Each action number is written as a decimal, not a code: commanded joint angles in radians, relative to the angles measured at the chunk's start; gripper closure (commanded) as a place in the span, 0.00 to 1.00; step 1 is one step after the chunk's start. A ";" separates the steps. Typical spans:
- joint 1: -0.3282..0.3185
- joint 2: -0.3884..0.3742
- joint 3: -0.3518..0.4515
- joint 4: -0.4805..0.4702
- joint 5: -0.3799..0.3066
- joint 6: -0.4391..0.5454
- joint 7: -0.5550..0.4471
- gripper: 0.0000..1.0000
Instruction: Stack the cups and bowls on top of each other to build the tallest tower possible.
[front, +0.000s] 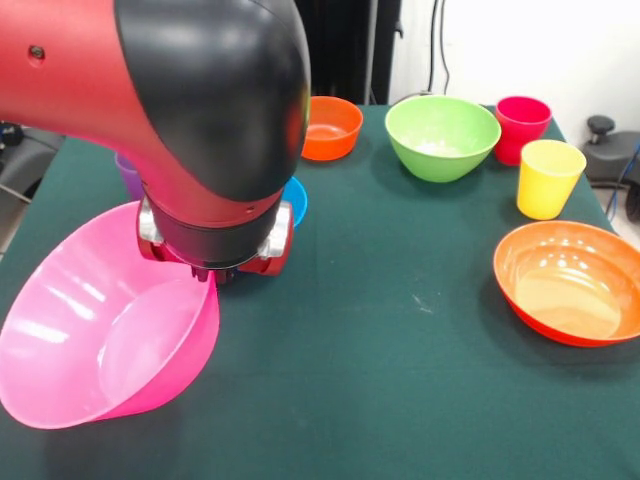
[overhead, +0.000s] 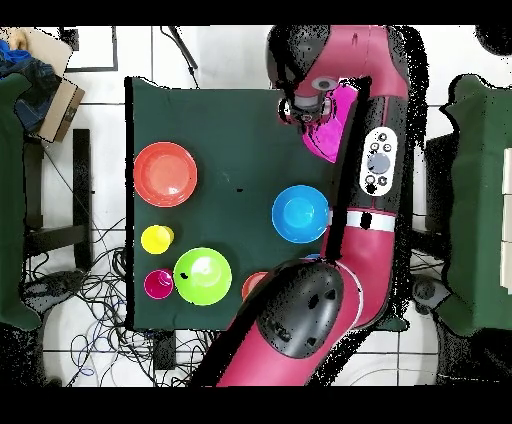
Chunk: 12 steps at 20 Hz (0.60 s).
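The arm reaches out over the near left corner of the green counter (front: 400, 380), and its hand (front: 205, 272) sits at the rim of the big pink bowl (front: 100, 340), which is tipped up on its side; the hand is gripping it. A blue bowl (overhead: 300, 213) lies behind the arm. Far across stand a small orange bowl (front: 330, 128), a green bowl (front: 442, 136), a red cup (front: 522, 128) and a yellow cup (front: 548, 178), with a wide orange bowl (front: 570, 283) at the right
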 joint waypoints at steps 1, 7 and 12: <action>0.060 -0.065 -0.090 0.128 0.026 -0.078 -0.062 1.00; 0.079 -0.094 -0.138 0.185 0.072 -0.105 -0.022 1.00; 0.090 -0.127 -0.181 0.253 0.116 -0.133 0.018 1.00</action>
